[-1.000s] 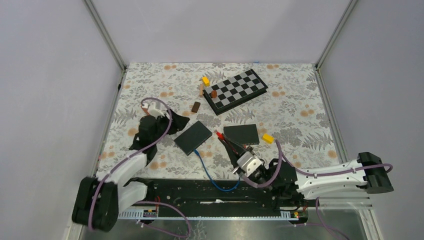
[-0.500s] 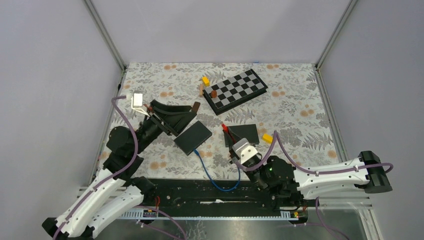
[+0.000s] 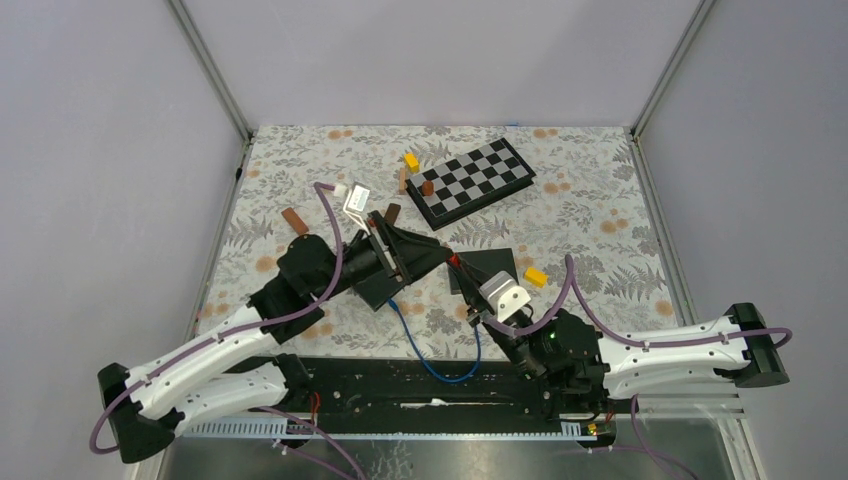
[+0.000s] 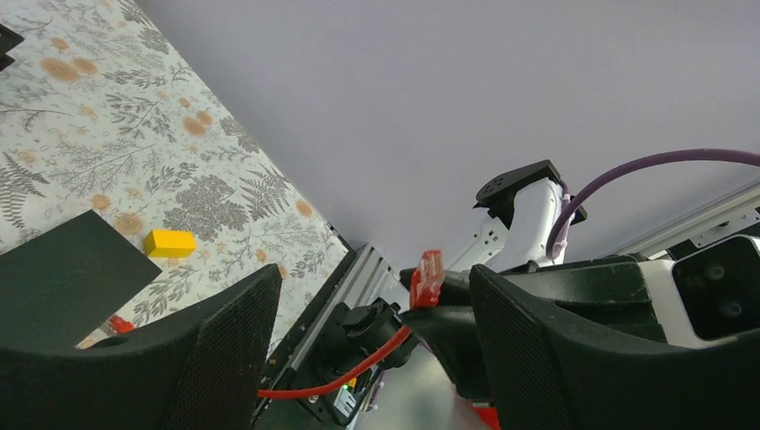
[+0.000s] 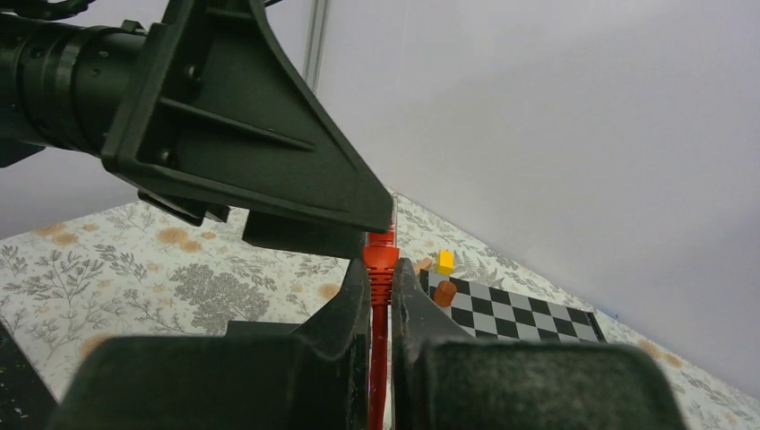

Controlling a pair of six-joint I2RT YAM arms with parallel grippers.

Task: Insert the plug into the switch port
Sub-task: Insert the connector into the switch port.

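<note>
1. The right arm's fingers (image 5: 357,300) are pressing together on the red plug (image 5: 381,255), pinching it just under its head. The plug is sticking up past the fingertips, and its red cable (image 5: 379,376) is running down between them.
2. The left arm's fingers (image 3: 425,255) are standing spread wide, gripping nothing.
3. The left wrist view shows the plug sitting in the gap between the left fingers, closer to one of them than the other. Cannot tell whether the plug is touching either.
4. A flat black box (image 3: 372,288) is lying on the flowered counter (image 3: 600,220) beneath the left fingers. A blue cable (image 3: 403,325) is trailing from its near edge back toward the arm bases.
5. A second black box (image 3: 492,265) is lying just beyond the right fingers, with a yellow block (image 3: 536,275) just beside it.
6. Cannot tell which box is carrying the port.
7. A chessboard (image 3: 470,180) is sitting well beyond both pairs of fingers, with a few small blocks at its edge.
</note>
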